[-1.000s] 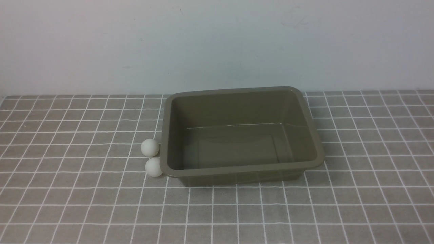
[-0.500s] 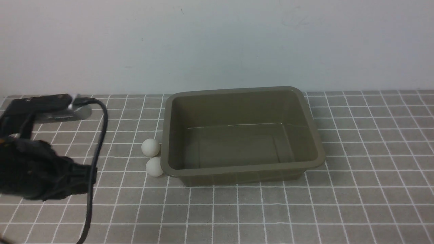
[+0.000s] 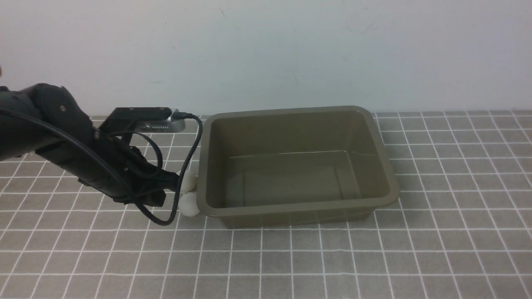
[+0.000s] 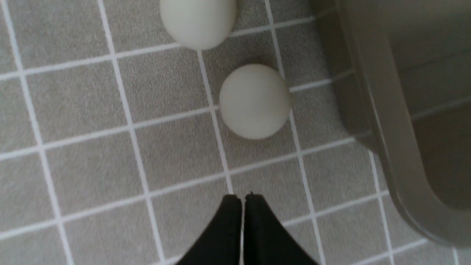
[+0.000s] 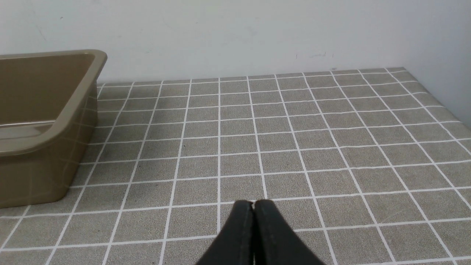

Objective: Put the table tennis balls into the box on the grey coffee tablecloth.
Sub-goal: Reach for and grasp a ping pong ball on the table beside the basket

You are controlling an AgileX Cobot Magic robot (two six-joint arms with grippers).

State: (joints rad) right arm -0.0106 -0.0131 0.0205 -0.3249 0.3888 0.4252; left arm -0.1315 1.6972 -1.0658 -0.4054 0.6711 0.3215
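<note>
Left end effector (image 4: pixel 243 197) hangs closed, empty, near table tennis balls (image 4: pixel 254 101).

Soft, even, rather dim light; faint shadow beside the box (image 3: pixel 297 207); slight blur in left wrist view.

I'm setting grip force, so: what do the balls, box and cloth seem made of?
The balls look like hard plastic: smooth, matte, off-white, no seam visible. The box looks like moulded plastic, slightly glossy: grid lines reflect in its wall. The cloth is matte, speckled grain, white grid; fabric or textured vinyl, unclear.
</note>
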